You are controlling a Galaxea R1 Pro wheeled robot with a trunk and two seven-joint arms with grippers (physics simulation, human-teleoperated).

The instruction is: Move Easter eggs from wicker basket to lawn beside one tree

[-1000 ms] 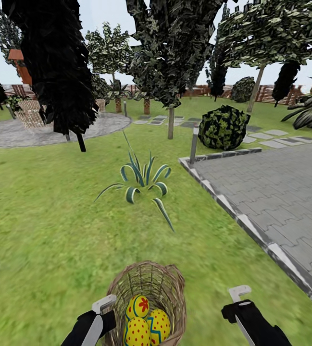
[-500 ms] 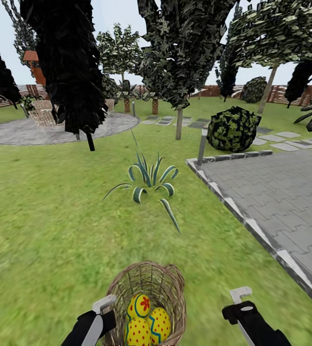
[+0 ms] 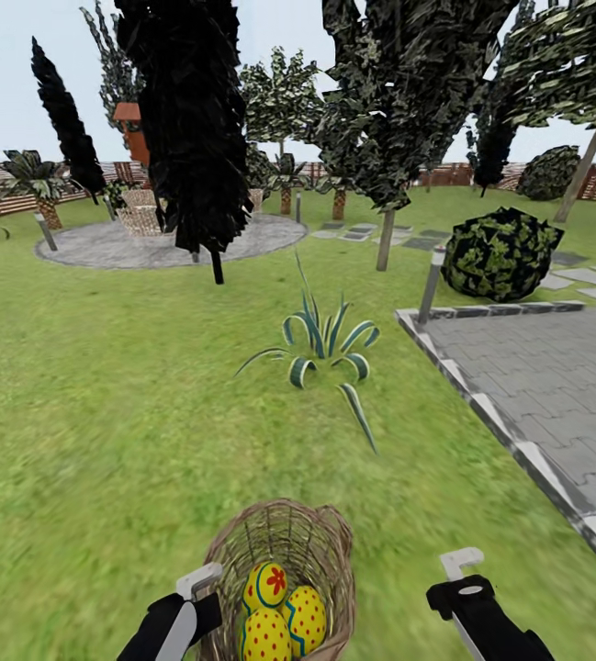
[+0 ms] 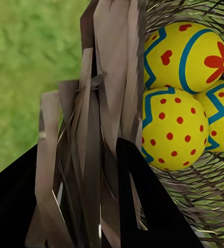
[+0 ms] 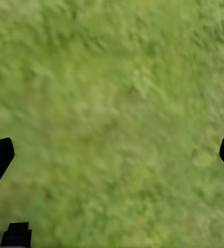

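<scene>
Evidently the left gripper (image 4: 91,196) is clamped on the wicker basket (image 3: 284,560) rim — light, flexible weave; eggs (image 3: 279,615) beside it look smooth, slippery. Right gripper (image 5: 112,155) hangs spread — holding nothing.

Flat, even daylight with no cast shadows — the lawn (image 3: 105,441) smears soft, blurred underfoot.

No readable text, label or number anywhere.

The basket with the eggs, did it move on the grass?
Cannot tell. The wicker basket keeps its spot beside the left gripper; the spiky plant shifted because the camera turned.
</scene>
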